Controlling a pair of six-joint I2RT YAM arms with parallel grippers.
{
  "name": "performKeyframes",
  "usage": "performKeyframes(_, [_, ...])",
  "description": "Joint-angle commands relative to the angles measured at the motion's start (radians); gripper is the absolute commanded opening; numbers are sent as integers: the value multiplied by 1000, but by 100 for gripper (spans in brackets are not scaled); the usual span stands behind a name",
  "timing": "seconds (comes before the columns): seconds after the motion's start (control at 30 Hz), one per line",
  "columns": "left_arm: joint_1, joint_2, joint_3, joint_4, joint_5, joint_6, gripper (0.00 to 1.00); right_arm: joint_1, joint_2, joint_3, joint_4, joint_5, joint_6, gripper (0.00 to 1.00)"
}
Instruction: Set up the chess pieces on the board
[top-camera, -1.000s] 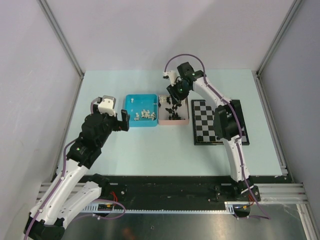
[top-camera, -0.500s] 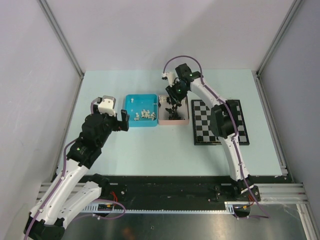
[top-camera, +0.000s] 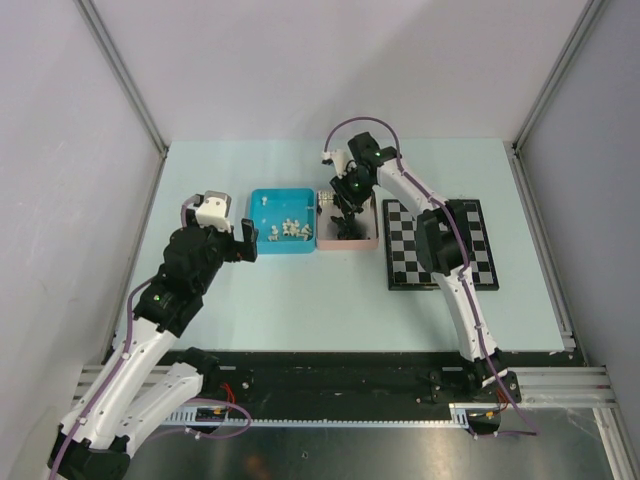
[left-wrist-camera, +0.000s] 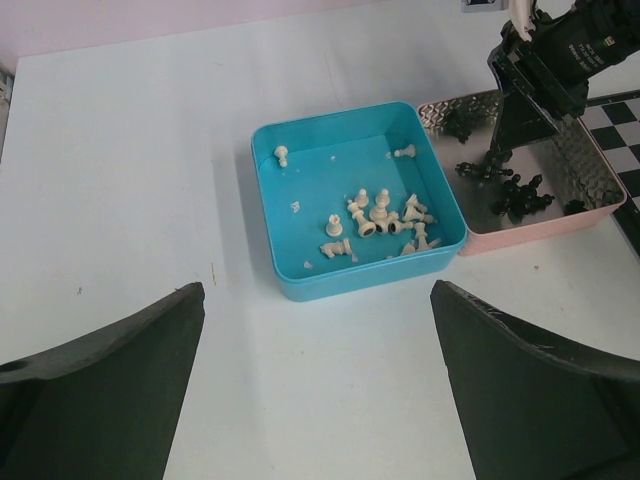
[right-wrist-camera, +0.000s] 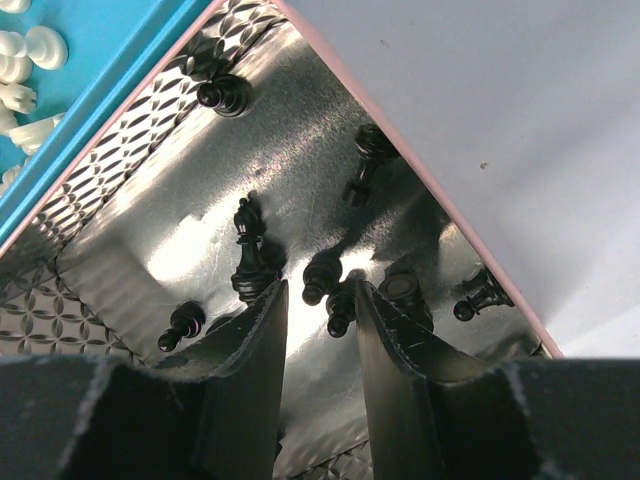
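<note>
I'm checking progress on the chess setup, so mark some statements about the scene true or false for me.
The white chess pieces lie in the blue tray: true.
The left gripper holds a white piece: false; it is open and empty, near the blue tray.
The right gripper is down in the pink tray among black pieces: true.
Black pieces stand on the board: false; its visible squares are bare.

Black chess pieces lie scattered in pink tray, board flat alongside
</note>
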Motion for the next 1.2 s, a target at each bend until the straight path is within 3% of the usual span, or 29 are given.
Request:
performKeyframes(0.0, [10,-1,-5,39,0,31,100,7,11,59,-5,-4,2,37])
performKeyframes(0.43, [12,-3,-5,38,5,30,100,16,23,57,-14,-5,-4,29])
performKeyframes(0.83, [13,-4,-5,38,3,30,100,16,8,59,-19,-11,-18,7])
performKeyframes(1.17, [13,-10,-5,38,-6,30,100,15,-155,31,-2,-36,-21,3])
